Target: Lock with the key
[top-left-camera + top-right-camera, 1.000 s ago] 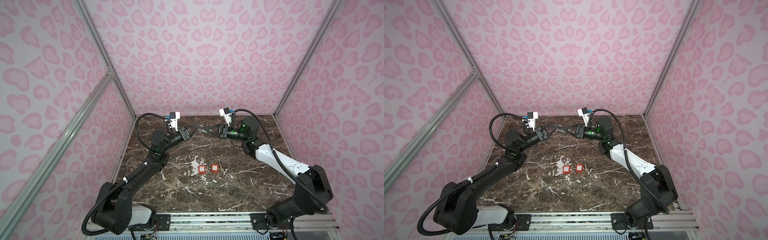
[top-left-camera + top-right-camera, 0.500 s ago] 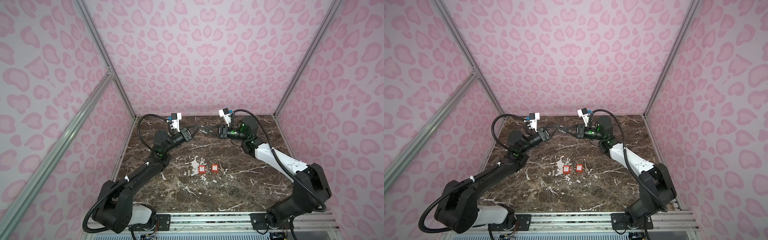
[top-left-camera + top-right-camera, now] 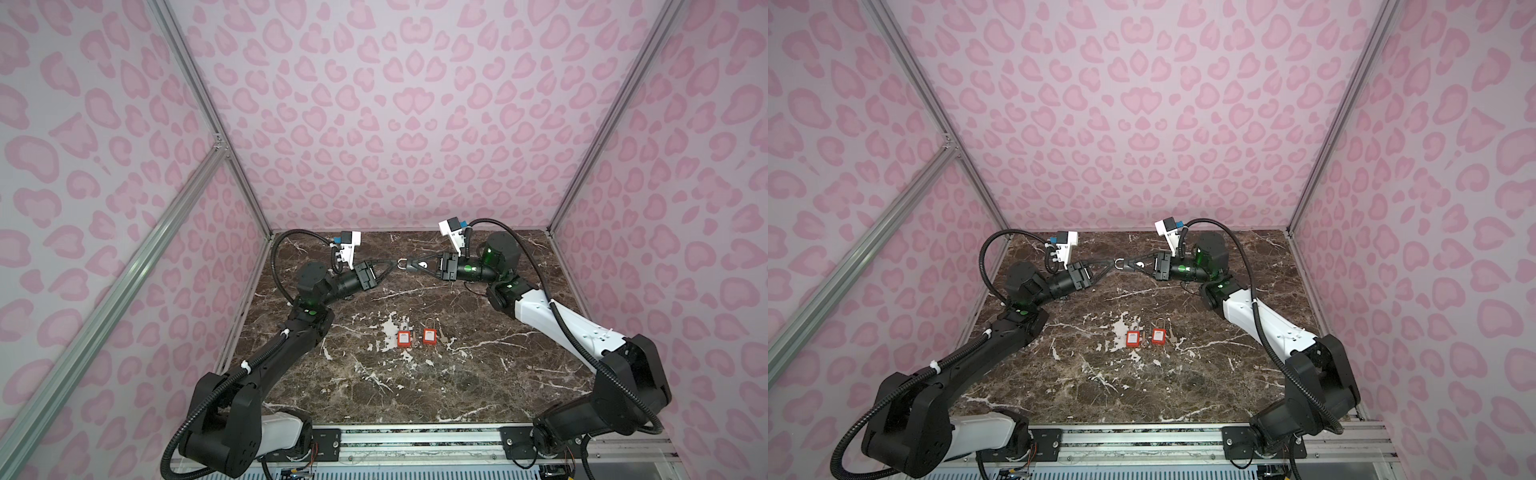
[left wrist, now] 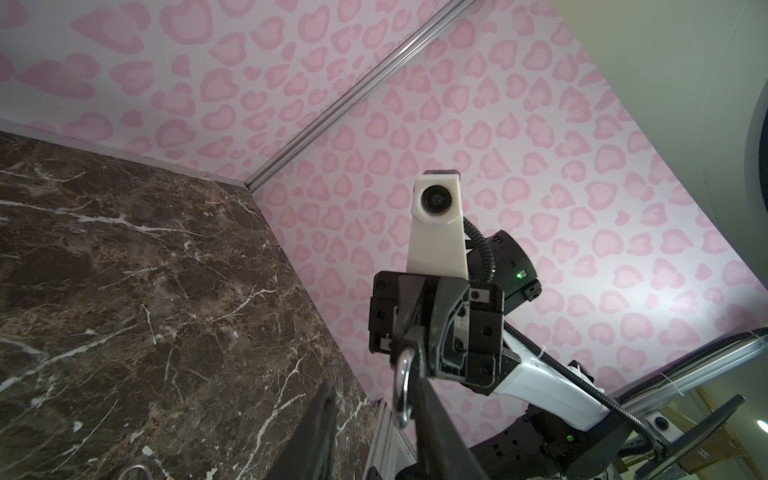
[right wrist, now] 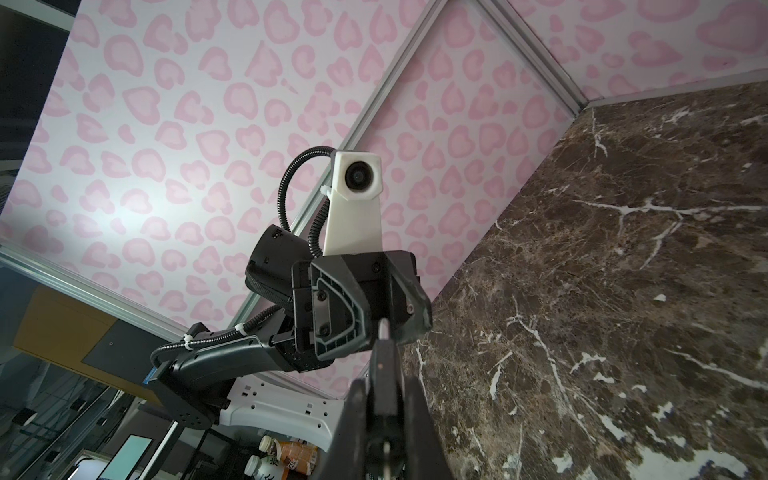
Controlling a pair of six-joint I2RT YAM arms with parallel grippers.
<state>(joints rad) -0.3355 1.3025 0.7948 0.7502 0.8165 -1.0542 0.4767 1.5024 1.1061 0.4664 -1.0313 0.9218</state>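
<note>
Worktop (image 3: 457,395), centre: red padlock (image 3: 404,338) lying flat, second padlock (image 3: 429,336) just beside it at 3 o'clock, both untouched.

Toward 12 o'clock, the grippers meet tip to tip. Right gripper (image 3: 411,264) is clamped on the dark body of another padlock; the shackle points to the left gripper. Left gripper (image 3: 394,263) has jaws parted either side of the shackle, not pinching.

Step, likely: left works at the shackle of the padlock that the right holds. Next: left closes again at the shackle, both grippers staying up in the air.

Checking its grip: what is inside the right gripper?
A padlock's metal shackle sticks out of the shut right gripper, close to the open left gripper. Behind it, the dark padlock body can be seen between the jaws.
</note>
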